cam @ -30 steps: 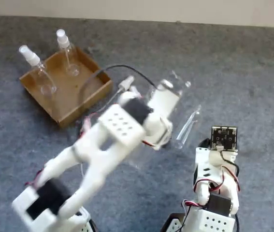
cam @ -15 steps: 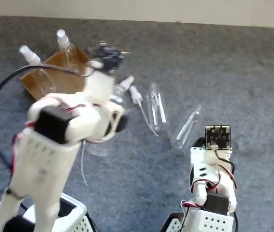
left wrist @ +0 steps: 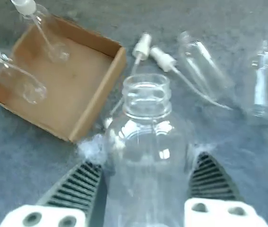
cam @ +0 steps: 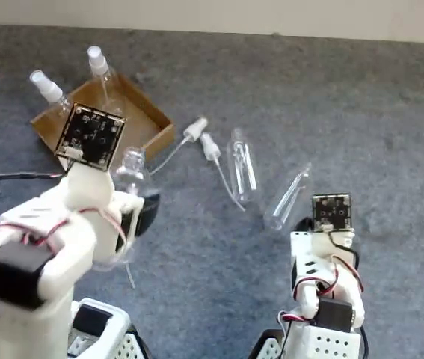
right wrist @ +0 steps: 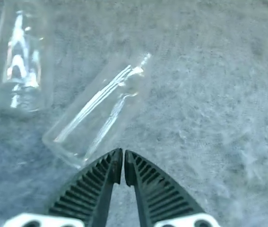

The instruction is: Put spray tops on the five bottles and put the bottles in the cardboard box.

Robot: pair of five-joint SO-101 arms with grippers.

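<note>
Fingers (left wrist: 77,184) of the left gripper (left wrist: 148,163) stand wide apart with a clear bottle (left wrist: 145,123) clamped between them, its open neck pointing away from the wrist and roughly upward. In the high view it sits just near and right of the box (cam: 152,138); whether its base rests on the table cannot be told. Two capped bottles (cam: 47,86) stand in the box at its far-left side.

Two spray tops (cam: 195,129) lie on the table just right and a little far of the held neck, between the box and two loose bottles (cam: 241,164). Their heads point far. One tube trails near-left toward the box corner; the other trails near-right alongside the left loose bottle.

The right gripper (right wrist: 123,158) has its fingers pressed together on nothing, with the tips just near of the end of the right loose bottle, whose long axis runs far-right from there.

Capping the held bottle likely falls to the free right arm. The tops lie far and left of its tips, beyond both loose bottles, so it would have to open and pass over them. The right-hand top is the closer one. The left arm sits nearer the tops but is occupied.
</note>
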